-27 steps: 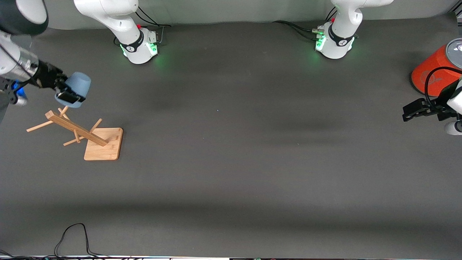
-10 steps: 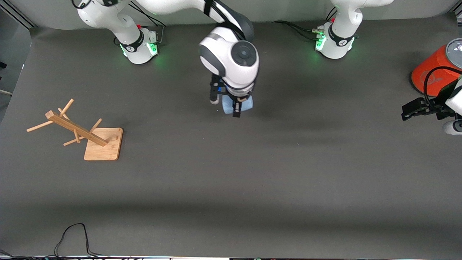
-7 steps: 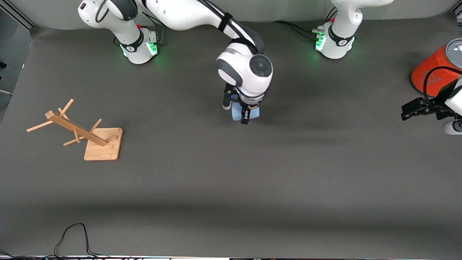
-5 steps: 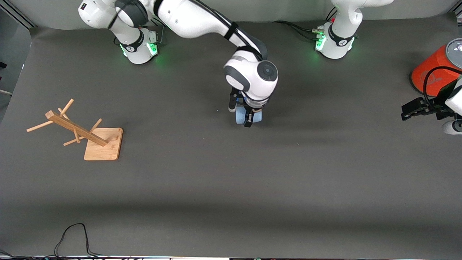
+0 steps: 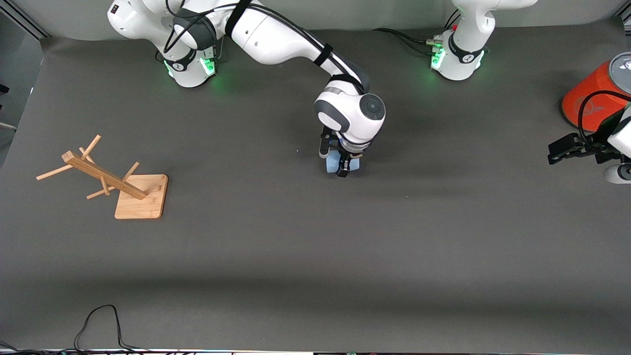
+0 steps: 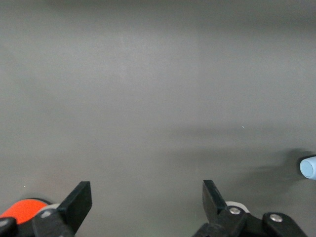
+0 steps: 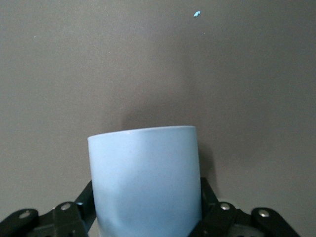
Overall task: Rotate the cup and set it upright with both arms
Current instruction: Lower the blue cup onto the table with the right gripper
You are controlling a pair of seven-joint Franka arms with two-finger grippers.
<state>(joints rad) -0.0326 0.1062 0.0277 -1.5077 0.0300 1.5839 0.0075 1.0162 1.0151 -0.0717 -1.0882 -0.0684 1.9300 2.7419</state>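
Observation:
The pale-blue cup (image 5: 333, 162) hangs low over the middle of the table, my right gripper (image 5: 343, 165) shut on it. In the right wrist view the cup (image 7: 145, 168) fills the gap between the black fingers (image 7: 85, 200), and its end away from the gripper shows no opening. My left gripper (image 5: 562, 150) waits open over the left arm's end of the table, nothing between its fingers (image 6: 79, 202). In the left wrist view the cup (image 6: 308, 168) shows small at the edge.
A wooden peg rack (image 5: 106, 180) on a square base stands toward the right arm's end. A large orange cylinder (image 5: 591, 93) with a grey top sits beside the left gripper. A black cable (image 5: 98, 320) lies at the table's near edge.
The right arm carried the cup from above the peg rack to the table's middle, then eased it lower and toward the left arm's end. The left arm stayed still.

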